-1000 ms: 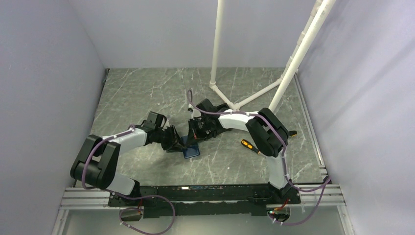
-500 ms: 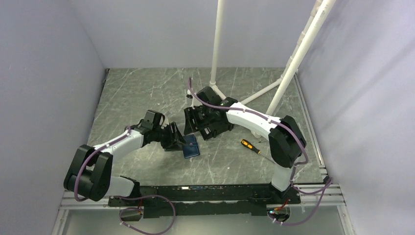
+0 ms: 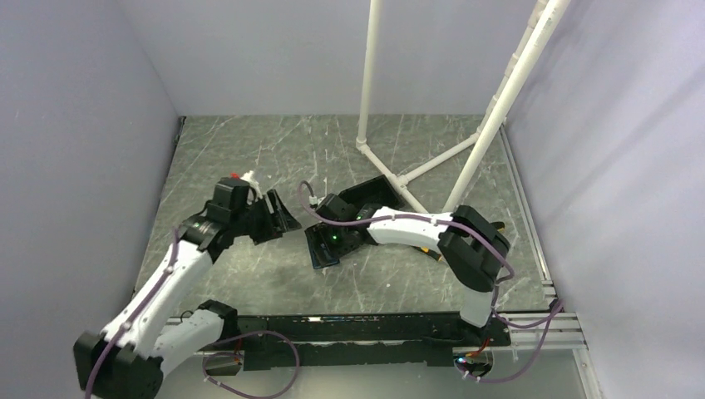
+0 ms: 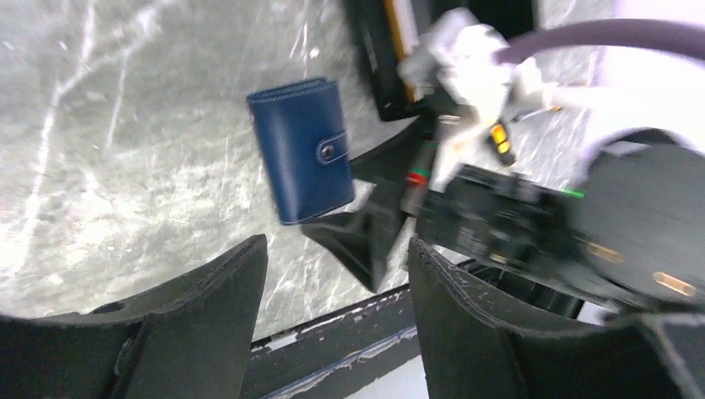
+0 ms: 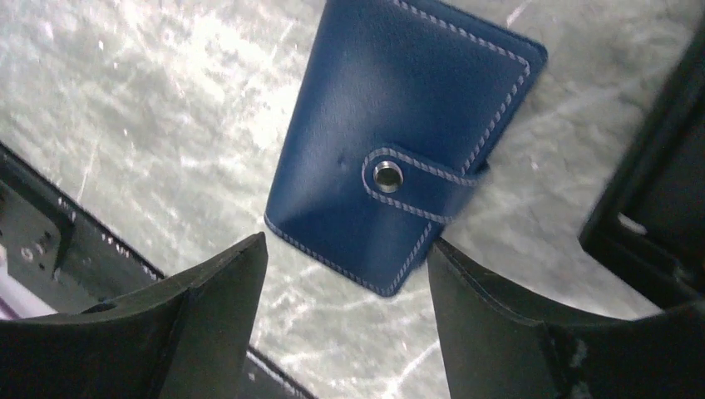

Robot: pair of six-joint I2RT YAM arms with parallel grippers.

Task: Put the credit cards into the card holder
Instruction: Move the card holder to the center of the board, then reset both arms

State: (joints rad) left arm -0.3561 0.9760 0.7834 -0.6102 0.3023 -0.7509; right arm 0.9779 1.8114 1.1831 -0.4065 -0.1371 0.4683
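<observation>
- From above, the card holder (image 3: 320, 254) is only a small dark patch on the grey marbled table (image 3: 249, 150). It is partly covered by the right gripper (image 3: 326, 243) poised over it. The left gripper (image 3: 278, 218) is off to the left, clear of it.
- That overhead view also shows the black box (image 3: 374, 193) just behind the holder, and the white pipes (image 3: 370, 83) rising from the far part of the table.
- The right wrist view shows the holder plainly — a flat dark-blue rectangle lying closed on the table. Its surface is smooth and leather-like, and pale stitching (image 5: 499, 116) runs along its edges.
- A short strap (image 5: 420, 187) folds across its face and is fastened by a round metal stud (image 5: 387, 176).
- In the same view the right gripper's matte black fingers (image 5: 199, 324) are spread wide. The holder shows in the gap beyond them, and nothing is gripped.
- The left wrist view takes in the whole holder at a slant. The right gripper's black body and cabling sit just beside the holder's lower corner.
- The left gripper's own fingers (image 4: 191, 324) are broad, black and faintly scuffed. They are also spread wide, with the table and its black edge rail showing between them.
- Only the left wrist view catches an orange-yellow strip (image 4: 401, 37) along the inside of the box's rim. It is too blurred to name.
</observation>
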